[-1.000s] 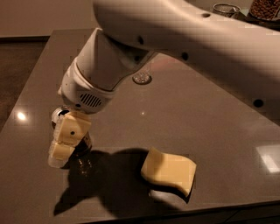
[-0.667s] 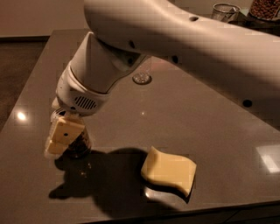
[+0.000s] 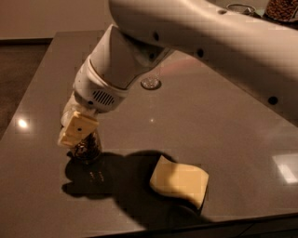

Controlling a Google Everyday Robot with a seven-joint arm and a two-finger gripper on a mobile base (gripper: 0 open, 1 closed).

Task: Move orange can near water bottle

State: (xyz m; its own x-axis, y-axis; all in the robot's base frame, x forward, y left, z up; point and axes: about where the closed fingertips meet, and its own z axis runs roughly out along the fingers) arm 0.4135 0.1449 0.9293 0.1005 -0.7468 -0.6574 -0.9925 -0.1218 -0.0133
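The gripper (image 3: 78, 135) is closing around the upper part of the orange can (image 3: 87, 149) on the tabletop (image 3: 209, 121) — presumably lining up for lifting — though I cannot tell whether it is gripping.

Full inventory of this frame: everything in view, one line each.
orange can: 1, dark copper, table's front left, right at the gripper
sponge: 1, yellow, wavy, front centre, right of the can
small clear round item: 1, transparent, mid-table, partly hidden behind the arm, identity unclear
glass: 1, clear, top right, far edge
jar: 1, brown contents, top right corner
table: 1, dark grey, glossy
arm: 1, white, reaching in from upper right
gripper: 1, cream, low at left, around the can's upper part
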